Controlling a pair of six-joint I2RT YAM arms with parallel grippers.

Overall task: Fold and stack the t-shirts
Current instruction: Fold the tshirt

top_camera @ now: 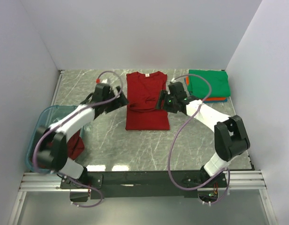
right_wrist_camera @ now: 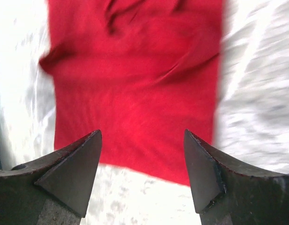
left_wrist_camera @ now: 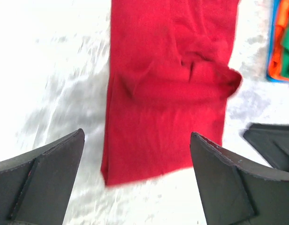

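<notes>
Red t-shirt (top_camera: 147, 101) lies flat mid-counter (top_camera: 135, 150) as a narrow rectangle, collar at the far end, a rumple across its middle. Left of it and nearer, a maroon t-shirt (top_camera: 76, 146) sits in the blue tub (top_camera: 39, 123), mostly hidden behind the left arm. Right of the red t-shirt, far side: green t-shirt (top_camera: 208, 82) folded on an orange t-shirt (top_camera: 218, 99), which shows only as a sliver. The left wrist view adds a blue layer (left_wrist_camera: 270, 51) edging that stack. Both wrist views are blurred. Left pincer (left_wrist_camera: 137, 136) is by the red t-shirt's left edge, jaws wide, nothing held. Right pincer (right_wrist_camera: 142, 132) is at its right edge, jaws well apart, empty. The top view hides both gaps. Grey marbled counter, plain white walls (top_camera: 135, 28).
</notes>
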